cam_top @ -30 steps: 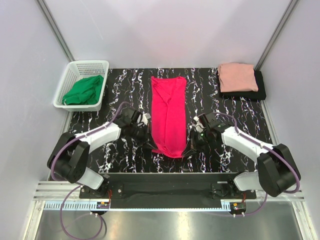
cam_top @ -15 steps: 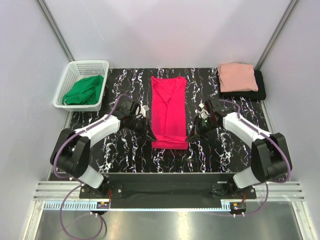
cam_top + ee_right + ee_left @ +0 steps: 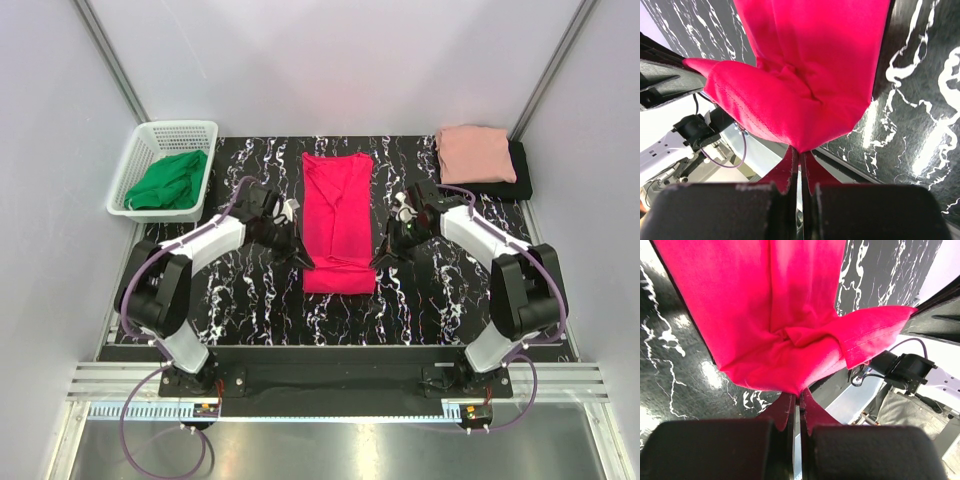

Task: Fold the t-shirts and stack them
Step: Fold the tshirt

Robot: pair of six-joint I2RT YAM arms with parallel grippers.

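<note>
The crimson-pink t-shirt [image 3: 338, 220] lies as a long narrow strip down the middle of the black marbled table [image 3: 250, 310]. Its near end is lifted and doubled back over itself. My left gripper [image 3: 307, 262] is shut on the near left corner of that shirt [image 3: 790, 335]. My right gripper [image 3: 377, 262] is shut on the near right corner [image 3: 805, 90]. The salmon-pink t-shirt [image 3: 474, 153] lies folded on top of the folded black t-shirt [image 3: 518, 178] at the far right corner.
A white plastic basket [image 3: 143, 165] at the far left holds a green cloth [image 3: 168, 181]. Grey walls close in the table on the left, back and right. Bare table shows on both sides of the crimson shirt.
Both grippers have carried the shirt's near hem away from me, toward the far end. The strip now reads shorter, with its near part folded over.
</note>
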